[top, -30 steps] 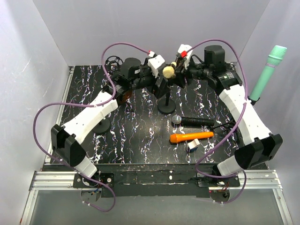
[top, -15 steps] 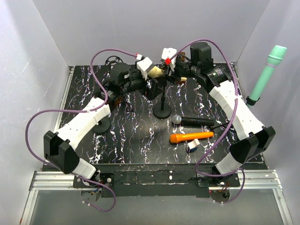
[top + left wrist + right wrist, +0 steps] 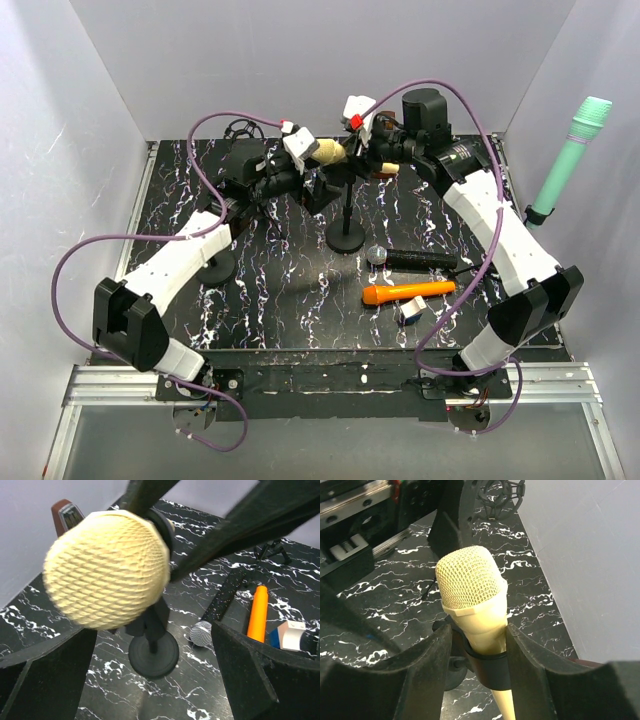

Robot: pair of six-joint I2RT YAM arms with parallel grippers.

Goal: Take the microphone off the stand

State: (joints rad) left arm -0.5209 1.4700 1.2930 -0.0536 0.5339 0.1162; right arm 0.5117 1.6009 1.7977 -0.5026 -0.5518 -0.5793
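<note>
At the top of the stand: the cream mesh-headed plastic microphone (image 3: 470,582) sits in the black ring clip (image 3: 490,672) of the black metal stand with a round base (image 3: 346,238), with its head leaning toward the left-arm side of the pole.
Right gripper (image 3: 479,630): closed in on the microphone's neck just above the clip; both pads (image 3: 427,665) appear to touch the cream body.
Left gripper (image 3: 154,630): spread wide and holding nothing. The mesh head sits outside the gap between its fingers (image 3: 250,675) with no visible contact.
Step in hand: judged to be drawing the microphone out of the clip.
Method: pull along the microphone's own axis, head leading. A sideways pull would likely lever the stand over on its base.
Bracing: the left gripper would serve best by steadying the pole below the clip; whether it has room to do so cannot be told.
Hazards beside the base: a black handheld microphone (image 3: 415,258) and an orange microphone (image 3: 408,292) lie on the right-arm side of the stand — keep the base from sliding into them.
</note>
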